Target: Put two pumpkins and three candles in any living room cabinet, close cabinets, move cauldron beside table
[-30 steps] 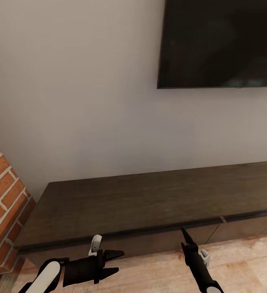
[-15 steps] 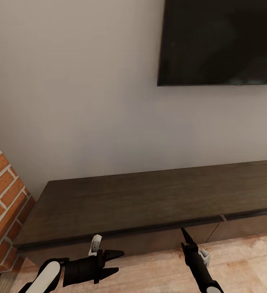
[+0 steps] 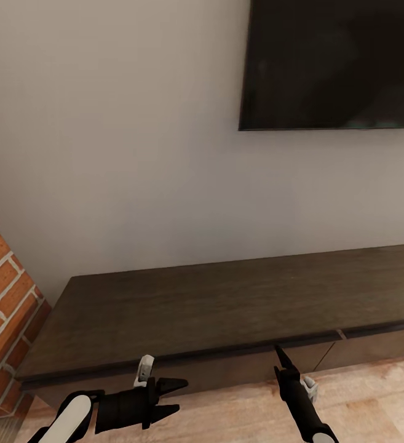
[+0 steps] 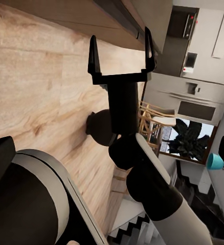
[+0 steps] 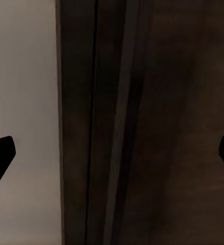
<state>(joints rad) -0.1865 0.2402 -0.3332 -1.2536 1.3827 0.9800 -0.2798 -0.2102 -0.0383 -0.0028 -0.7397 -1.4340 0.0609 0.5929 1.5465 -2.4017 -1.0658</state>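
The long dark-brown cabinet (image 3: 226, 301) runs along the wall in front of me, and its drawer fronts (image 3: 226, 366) look shut. My left gripper (image 3: 178, 395) hangs open and empty just in front of the left drawer front, pointing right along it. In the left wrist view its fingers (image 4: 94, 53) stand apart at the picture's left and right edges. My right gripper (image 3: 278, 355) points at the drawer front near the seam (image 3: 340, 335). In the right wrist view it is wide open (image 5: 112, 153) close to the dark wood. A squat black round thing (image 4: 98, 127), possibly the cauldron, sits on the floor. The pumpkins and candles are out of view.
A black TV (image 3: 334, 61) hangs on the pale wall above the cabinet. A red brick pillar (image 3: 2, 320) stands at the cabinet's left end. Light wood floor (image 3: 361, 400) lies in front. The left wrist view shows a kitchen with an oven (image 4: 199, 104) and a plant (image 4: 186, 143) far off.
The whole picture has shifted a little, with the brick pillar sliding left, so the camera has moved. Both grippers hold the same pose.
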